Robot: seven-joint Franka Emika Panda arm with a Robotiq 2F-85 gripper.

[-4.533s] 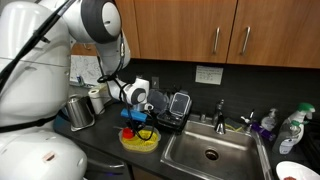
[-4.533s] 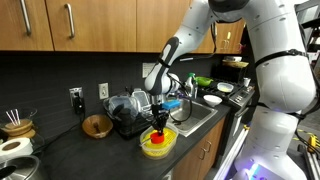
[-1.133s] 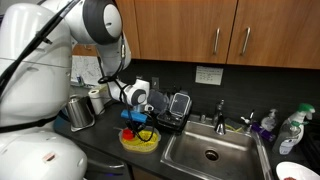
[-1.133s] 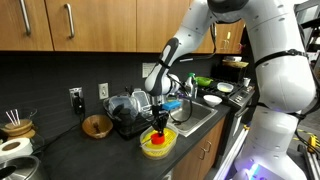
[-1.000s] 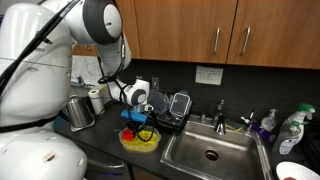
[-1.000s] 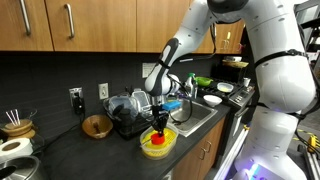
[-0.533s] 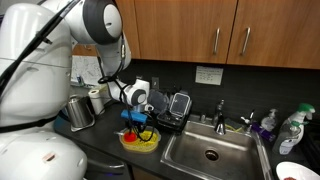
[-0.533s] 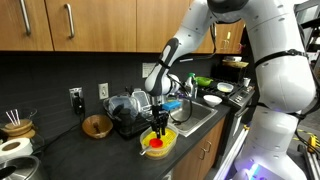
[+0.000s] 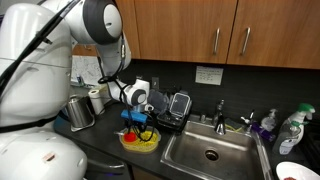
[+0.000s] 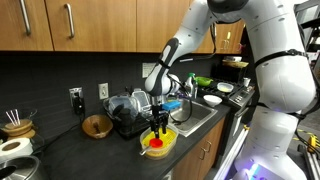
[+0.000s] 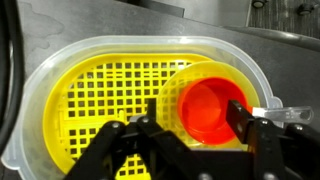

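Dark kitchen worktop (image 10: 100,150) beside a sink (image 9: 210,150). My fingers (image 11: 252,130) stand wide above the cup (image 11: 208,108) in the basket (image 11: 100,100).

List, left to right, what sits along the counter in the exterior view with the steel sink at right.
metal kettle → yellow basket → sink → small dark bottle → clear bottle

The cup (image 11: 210,108) lies in the basket (image 11: 95,95), on the counter (image 9: 100,139) beside the sink (image 9: 235,150).
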